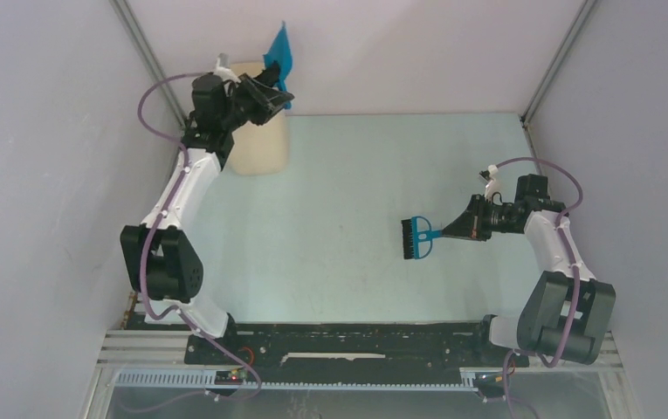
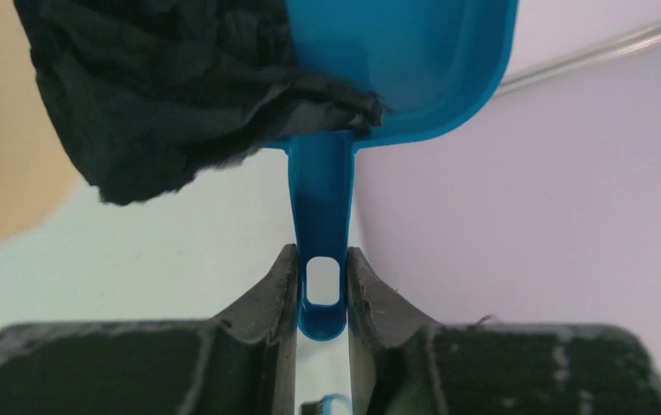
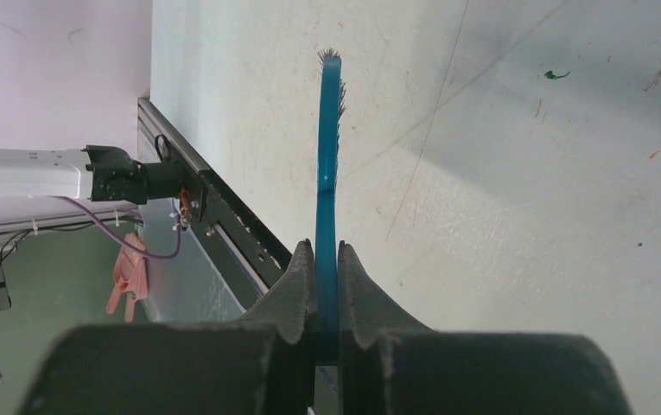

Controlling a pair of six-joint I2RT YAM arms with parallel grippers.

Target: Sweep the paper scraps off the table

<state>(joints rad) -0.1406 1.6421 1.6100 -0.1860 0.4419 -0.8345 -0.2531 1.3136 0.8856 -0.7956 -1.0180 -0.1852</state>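
The dustpan [image 2: 413, 60] and brush [image 1: 416, 238] are blue, the paper scrap [image 2: 162, 95] black, the table [image 1: 339, 192] pale mint, the bin [image 1: 260, 148] beige.

One overhead, two wrist views.
Top looks down from behind onto whole surface [image 1: 339, 262]. Wrist views sit close behind own fingers [image 2: 266, 303]: left faces dustpan [image 2: 396, 60], right faces surface and brush [image 3: 327, 173], shared with top.

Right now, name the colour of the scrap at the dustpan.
The scrap is black; left wrist view shows it best.

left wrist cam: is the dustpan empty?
No, a black crumpled paper scrap lies against the rim of the blue dustpan, which the left gripper holds by its handle.
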